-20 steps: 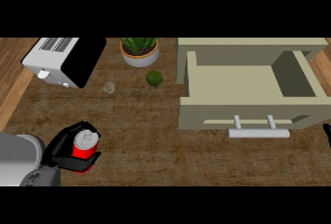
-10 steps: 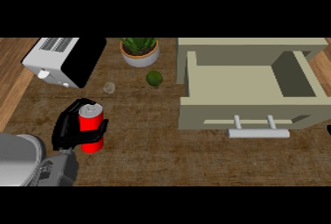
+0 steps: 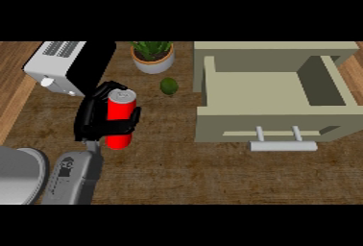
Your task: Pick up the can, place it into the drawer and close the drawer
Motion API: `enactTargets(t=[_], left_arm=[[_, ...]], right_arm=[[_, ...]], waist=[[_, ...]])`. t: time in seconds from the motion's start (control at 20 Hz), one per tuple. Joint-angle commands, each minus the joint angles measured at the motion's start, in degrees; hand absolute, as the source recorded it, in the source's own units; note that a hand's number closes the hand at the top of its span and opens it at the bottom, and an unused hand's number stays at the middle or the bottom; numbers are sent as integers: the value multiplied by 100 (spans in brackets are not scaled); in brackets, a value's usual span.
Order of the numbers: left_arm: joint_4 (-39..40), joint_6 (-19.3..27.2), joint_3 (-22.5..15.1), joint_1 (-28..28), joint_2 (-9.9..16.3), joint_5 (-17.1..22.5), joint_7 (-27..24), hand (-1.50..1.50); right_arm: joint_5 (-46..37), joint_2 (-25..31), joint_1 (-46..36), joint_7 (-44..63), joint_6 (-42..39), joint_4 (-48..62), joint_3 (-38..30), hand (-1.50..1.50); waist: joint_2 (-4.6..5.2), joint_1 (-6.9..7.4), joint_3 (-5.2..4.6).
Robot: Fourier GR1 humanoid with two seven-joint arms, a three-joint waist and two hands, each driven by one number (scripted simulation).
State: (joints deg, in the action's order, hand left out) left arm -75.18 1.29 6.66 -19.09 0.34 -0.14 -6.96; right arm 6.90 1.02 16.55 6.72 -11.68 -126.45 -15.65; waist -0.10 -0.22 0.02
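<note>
Left hand [image 3: 96,115] fingers wrapped round red can [image 3: 120,117], held left of open drawer [image 3: 273,89]. You handle rigid, light, slick cylinder; mid-body hold looks safest. Right hand unseen.

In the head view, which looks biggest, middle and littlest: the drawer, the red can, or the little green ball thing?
1. Drawer, by far the largest.
2. Red can, though it is lifted nearer the camera in the left hand.
3. Small green round object, smallest.

cans: one [image 3: 120,117]
drawers: one, open [image 3: 273,93]
toasters: one [image 3: 69,67]
potted plants: one [image 3: 151,55]
small green fruits: one [image 3: 169,86]
hands: one [image 3: 96,113]
</note>
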Motion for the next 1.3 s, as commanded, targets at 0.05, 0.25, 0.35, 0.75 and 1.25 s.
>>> enactTargets(t=[0.05, 0.25, 0.35, 0.75, 1.25], left_arm=[[-781, 725, -836, -360, -33, -102, 938, 150], [-512, 955, -1016, -858, -33, 4, 1161, 150], [-929, 1370, -1538, -894, -34, -69, 1560, 150], [200, 2183, -1746, -3023, -34, -60, 2116, 150], [1587, 2682, -1812, -4889, -34, 458, 2578, 150]], right_arm=[[-220, -97, -127, -439, 35, 527, 79, -150], [-226, -99, 263, -447, -43, 164, 148, -150], [-78, 70, -421, 263, 240, 66, 43, -150], [193, 75, 221, -209, -199, 23, -171, -150], [-24, -80, 109, -118, -34, -54, 70, -150]], waist=[[-2, 12, 3], [6, -32, 0], [3, 1, -1], [15, -97, 1], [20, -123, 1]])
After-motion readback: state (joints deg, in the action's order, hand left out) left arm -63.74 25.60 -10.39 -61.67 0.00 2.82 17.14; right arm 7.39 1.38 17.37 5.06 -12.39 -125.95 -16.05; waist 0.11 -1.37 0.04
